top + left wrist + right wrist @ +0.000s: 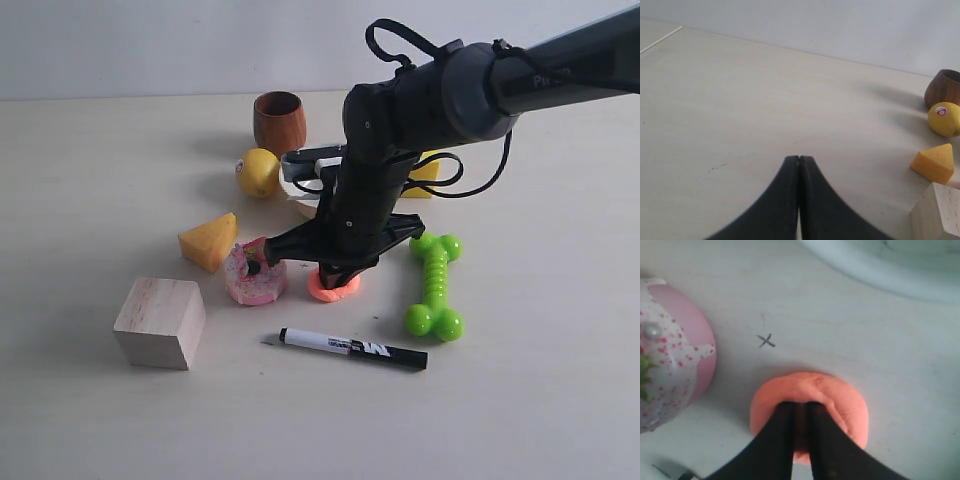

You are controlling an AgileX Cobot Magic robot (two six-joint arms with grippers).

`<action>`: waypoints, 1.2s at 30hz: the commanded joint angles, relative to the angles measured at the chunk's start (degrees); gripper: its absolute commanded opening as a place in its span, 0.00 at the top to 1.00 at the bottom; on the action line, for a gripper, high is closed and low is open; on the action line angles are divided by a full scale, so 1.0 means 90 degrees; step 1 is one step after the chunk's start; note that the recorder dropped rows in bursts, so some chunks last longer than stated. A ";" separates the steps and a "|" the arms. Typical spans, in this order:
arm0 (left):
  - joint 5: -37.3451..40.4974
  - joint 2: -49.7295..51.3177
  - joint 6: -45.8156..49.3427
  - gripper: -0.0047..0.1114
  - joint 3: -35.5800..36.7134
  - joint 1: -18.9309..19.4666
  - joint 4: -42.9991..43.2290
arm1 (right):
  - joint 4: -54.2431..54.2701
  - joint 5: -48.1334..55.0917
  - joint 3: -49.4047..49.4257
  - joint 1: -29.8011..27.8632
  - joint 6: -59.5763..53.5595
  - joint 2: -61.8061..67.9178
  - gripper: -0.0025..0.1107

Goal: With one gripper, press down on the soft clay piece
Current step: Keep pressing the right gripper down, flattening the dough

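Observation:
The soft clay piece (336, 288) is a flattened salmon-orange disc lying on the table between the pink cake toy and the green bone toy. My right gripper (333, 274) comes straight down onto it. In the right wrist view the black fingertips (785, 412) are sunk into a dent in the clay (840, 395), with the right gripper (801, 407) nearly closed and only a thin gap between the fingers. My left gripper (799, 159) is shut on nothing, hanging over bare table, and does not show in the exterior view.
The pink cake toy (255, 275) sits just left of the clay. Cheese wedge (208, 240), wooden block (160, 322), lemon (258, 172) and wooden cup (279, 122) lie further left and back. A green bone toy (435, 285) and black marker (352, 348) lie right and in front.

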 commanded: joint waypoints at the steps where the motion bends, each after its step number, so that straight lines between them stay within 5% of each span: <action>1: -0.0007 -0.0043 0.0019 0.96 0.0017 -0.0031 -0.0039 | -0.0295 0.0309 0.0159 0.0005 -0.0004 0.0146 0.85; 12: -0.0007 -0.0043 0.0019 0.96 0.0017 -0.0031 -0.0039 | -0.0295 0.0254 0.0159 0.0005 -0.0019 0.0078 0.96; 36: -0.0007 -0.0043 0.0019 0.96 0.0017 -0.0031 -0.0039 | -0.0272 0.0211 0.0159 0.0005 -0.0194 0.0009 0.97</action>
